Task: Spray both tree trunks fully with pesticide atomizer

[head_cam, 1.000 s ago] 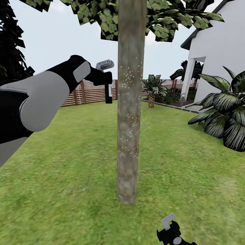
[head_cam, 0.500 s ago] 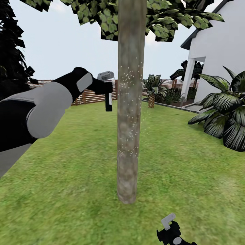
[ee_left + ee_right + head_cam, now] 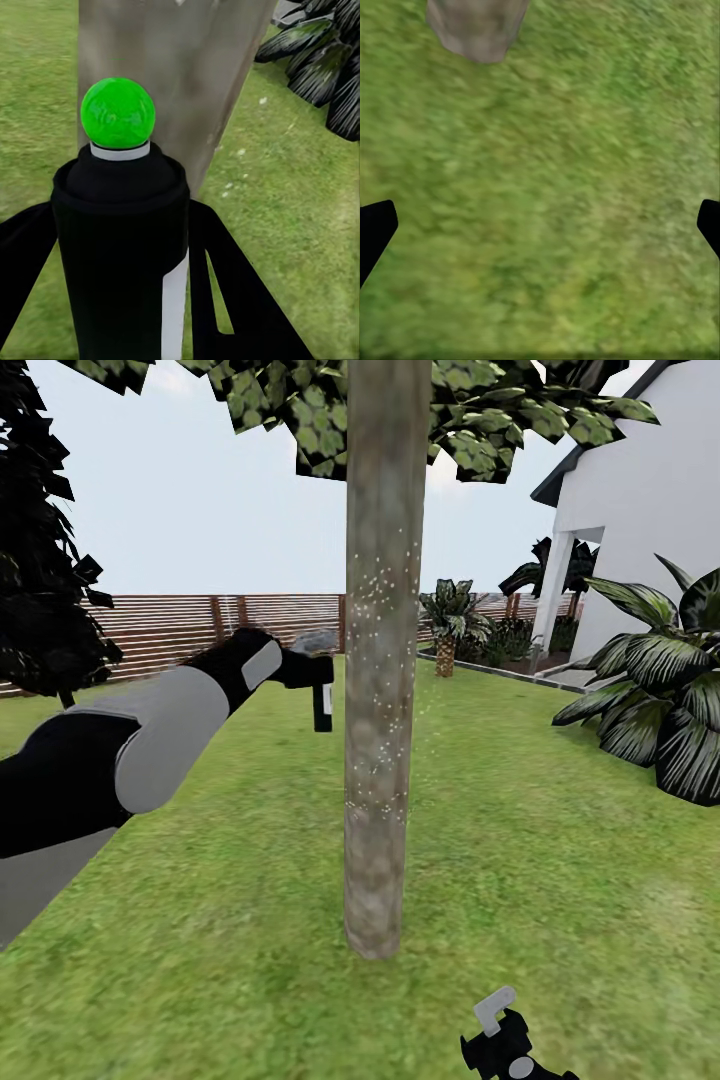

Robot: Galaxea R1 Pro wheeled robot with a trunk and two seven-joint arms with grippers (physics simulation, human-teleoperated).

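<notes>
Head view: left gripper [image 3: 318, 682] clamps atomizer [image 3: 322, 700] beside speckled trunk [image 3: 380, 660], nozzle aimed to spray; right gripper [image 3: 497, 1028] idle, spread.

No readable text, label, brand, number or sign appears on anything here.

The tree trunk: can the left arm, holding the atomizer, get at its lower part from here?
Probably yes. The left pincer holds the atomizer beside the tree trunk, and only open lawn lies below it.
</notes>
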